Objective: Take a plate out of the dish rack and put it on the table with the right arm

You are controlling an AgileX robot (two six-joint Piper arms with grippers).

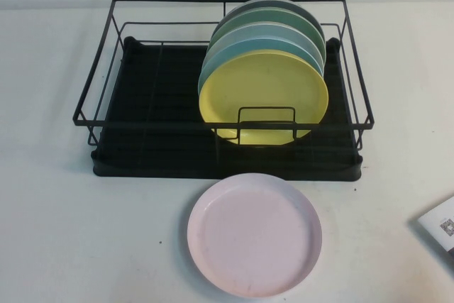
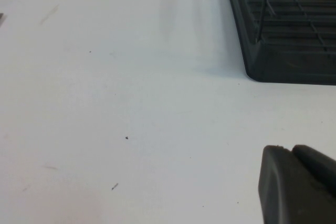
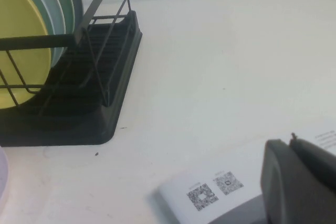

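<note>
1. The pale pink plate (image 1: 254,234) lies flat, rim up, on the white surface (image 1: 85,232), nearest the camera and just in front of the dish rack (image 1: 142,97), with no visible gap between them.
2. The dish rack, black wire on a black tray base, holds a row of plates standing on edge in its right half: a yellow plate (image 1: 264,96) in front, then teal and green plates (image 1: 284,30) behind it. Its left half holds nothing.
3. Open surface stretches left and right of the rack and on both sides of the pink plate.
4. A white sheet with printed square codes (image 3: 210,192) lies at the near right edge; the high view shows only its corner.
5. The right gripper (image 3: 302,182) appears only in its wrist view, low over that sheet, beside the rack's near right corner; its fingers are clenched on nothing.
6. The left gripper (image 2: 296,184) appears only in its wrist view, above bare surface near the rack's corner; it is clenched on nothing.
</note>
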